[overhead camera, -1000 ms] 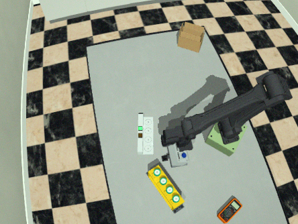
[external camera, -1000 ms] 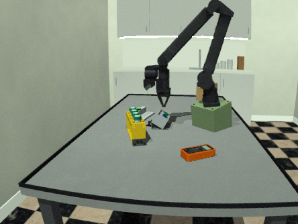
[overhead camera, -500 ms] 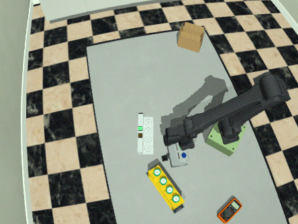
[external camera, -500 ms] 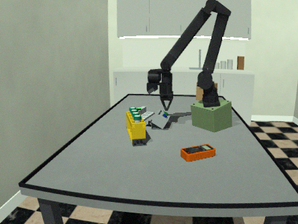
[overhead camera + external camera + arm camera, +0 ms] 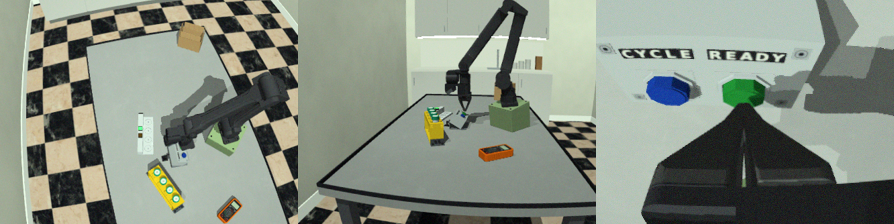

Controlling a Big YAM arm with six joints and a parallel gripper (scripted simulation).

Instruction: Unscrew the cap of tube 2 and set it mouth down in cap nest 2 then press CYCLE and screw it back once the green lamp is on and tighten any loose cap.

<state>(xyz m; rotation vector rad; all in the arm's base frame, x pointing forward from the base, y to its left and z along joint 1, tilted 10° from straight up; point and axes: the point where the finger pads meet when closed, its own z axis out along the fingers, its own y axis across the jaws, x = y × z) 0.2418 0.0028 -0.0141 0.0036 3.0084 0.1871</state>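
Note:
My gripper [image 5: 743, 112] is shut and empty, its fingertips pointing at the green READY key [image 5: 744, 92] from just short of it. The blue CYCLE key [image 5: 669, 90] sits to its left on the same grey housing [image 5: 178, 155]. In the exterior view the gripper [image 5: 464, 108] hangs just above the housing [image 5: 458, 121]. The yellow decapping station [image 5: 166, 185] holds its tubes, all with green-ringed caps on. The white cap tray [image 5: 145, 135] has empty nests, and its green lamp [image 5: 140, 128] is lit.
The arm's green base block [image 5: 225, 139] stands right of the housing. An orange multimeter [image 5: 229, 210] lies at the front right. A cardboard box [image 5: 190, 36] stands at the table's far edge.

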